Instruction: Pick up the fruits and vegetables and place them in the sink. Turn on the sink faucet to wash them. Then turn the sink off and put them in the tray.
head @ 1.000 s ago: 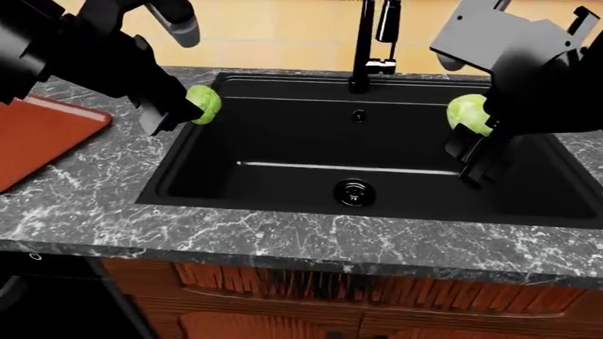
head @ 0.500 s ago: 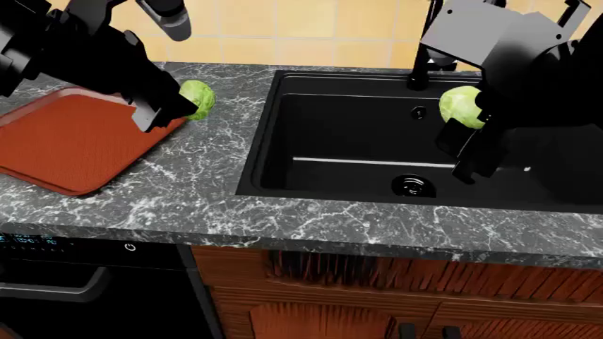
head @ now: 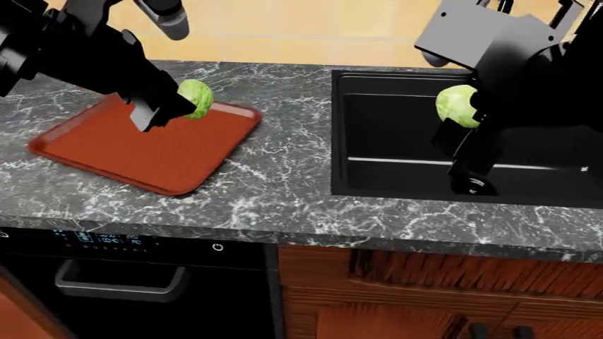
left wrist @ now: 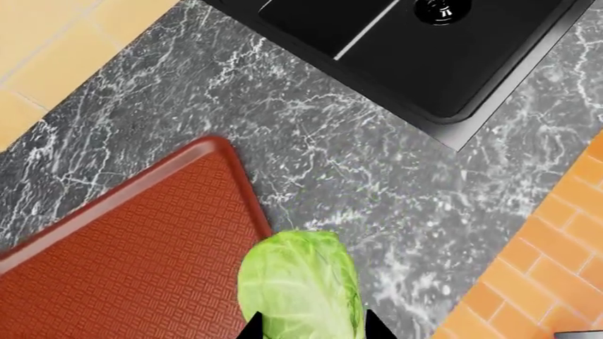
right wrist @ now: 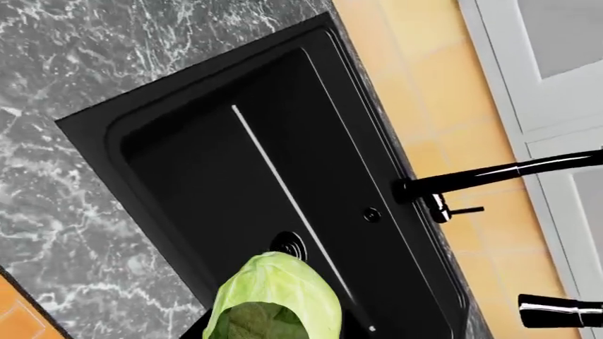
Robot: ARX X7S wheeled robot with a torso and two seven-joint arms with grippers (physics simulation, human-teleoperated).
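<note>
My left gripper (head: 179,104) is shut on a yellow-green sprout (head: 196,98) and holds it in the air over the far right part of the dark red tray (head: 113,152). In the left wrist view that sprout (left wrist: 301,286) hangs above the tray's rim (left wrist: 240,187), between the black fingertips. My right gripper (head: 464,123) is shut on the other sprout (head: 457,104), which hangs over the black sink (head: 396,176). In the right wrist view this sprout (right wrist: 273,300) covers part of the basin near the drain (right wrist: 287,245). The faucet (right wrist: 490,176) stands at the sink's back edge.
Grey marbled countertop (head: 282,176) runs between tray and sink. A yellow tiled wall (head: 282,28) is behind. Below the counter's front edge are an oven with a handle (head: 118,279) and wooden cabinet doors (head: 424,296).
The view has swung left: the sink slid right and the tray came fully into view. The left gripper's sprout, earlier by the sink's left rim, now hangs over the tray. Both grips are unchanged.
</note>
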